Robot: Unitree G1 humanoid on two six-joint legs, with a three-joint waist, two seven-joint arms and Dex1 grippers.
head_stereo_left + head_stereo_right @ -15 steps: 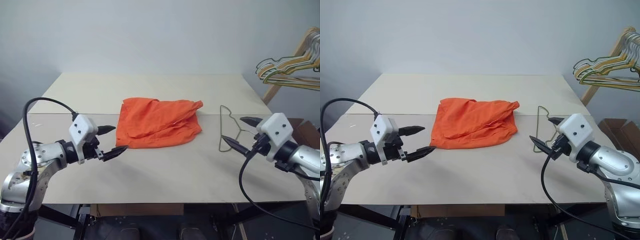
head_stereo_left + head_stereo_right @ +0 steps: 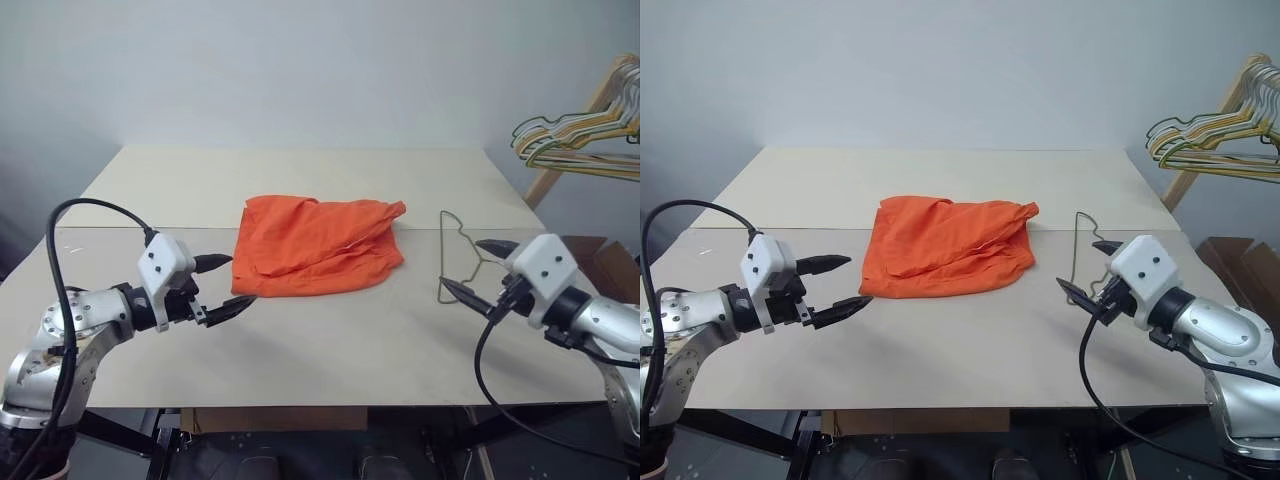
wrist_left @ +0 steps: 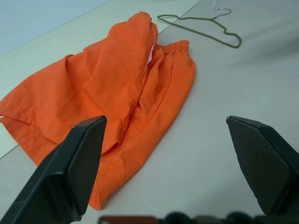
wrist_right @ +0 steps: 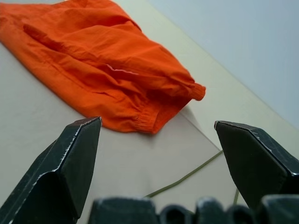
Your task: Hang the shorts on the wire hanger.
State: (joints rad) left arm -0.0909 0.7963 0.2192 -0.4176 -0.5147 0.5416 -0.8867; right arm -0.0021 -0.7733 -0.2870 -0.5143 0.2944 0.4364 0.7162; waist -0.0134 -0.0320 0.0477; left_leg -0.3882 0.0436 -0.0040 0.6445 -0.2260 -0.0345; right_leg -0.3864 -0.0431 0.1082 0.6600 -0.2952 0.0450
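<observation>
**Orange shorts lay unclaimed between two waiting grippers**

The shorts (image 2: 318, 245) lay crumpled near the middle of the pale table (image 2: 330, 345), with the wire hanger (image 2: 458, 253) flat on the table just to their right — hook toward the right. The left gripper (image 2: 223, 284) hovered near the shorts' left edge, fingers spread apart and empty; the right gripper (image 2: 479, 268) hung over the hanger's near end, equally wide and empty. A bunch of coloured hangers (image 2: 585, 135) hung beyond the table's right corner.

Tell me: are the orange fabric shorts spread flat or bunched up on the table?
Bunched. The orange fabric shorts lie crumpled on the pale table, with folds and one layer turned over another, not yet on the thin olive-grey wire hanger.
</observation>
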